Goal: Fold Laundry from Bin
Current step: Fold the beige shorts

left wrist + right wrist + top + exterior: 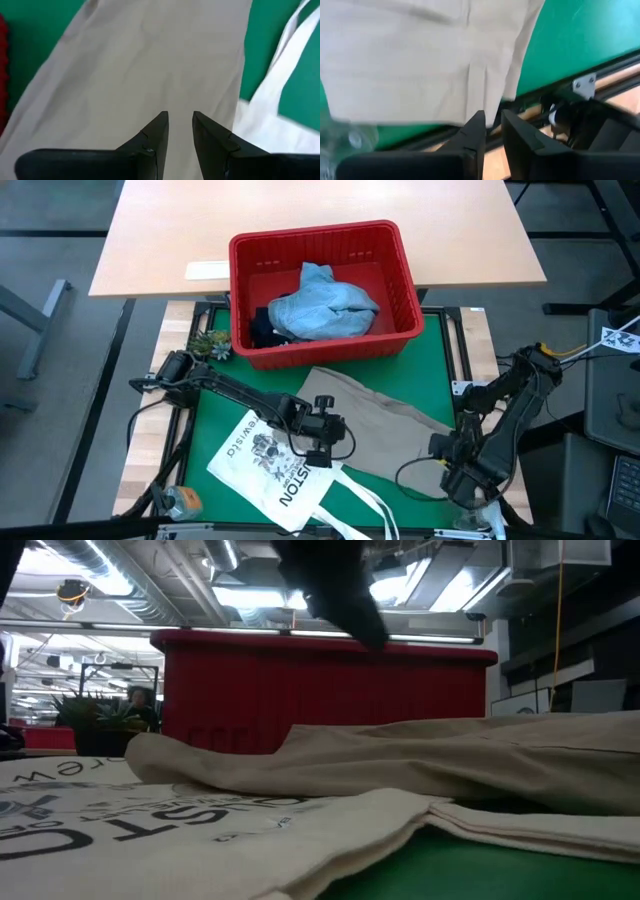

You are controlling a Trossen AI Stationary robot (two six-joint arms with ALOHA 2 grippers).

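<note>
**Khaki cloth spread on the mat, both grippers well above it**

High view: a green mat (215,425) covers the near table; a pale wooden tabletop (320,225) lies beyond. The red bin (325,290) sits at the mat's far edge, holding light blue jeans (325,305) and a dark garment (262,328) beside them. A beige cloth (375,425) lies on the mat in front of the bin. A white tote bag (265,470) lies under its near left part. A small plant (210,343) stands left of the bin. The left gripper (322,442) is above the cloth's left end; the right gripper (462,480) is near the mat's right corner.

Low view: cloth and bag fill the foreground, the bin's red wall behind. Ceiling lights and ducts show; a person sits far left.

Left wrist view: fingers (155,132) narrowly apart, nothing between them, over the cloth.

Right wrist view: fingers (472,135) narrowly apart above the cloth's edge, not pinching it.
</note>
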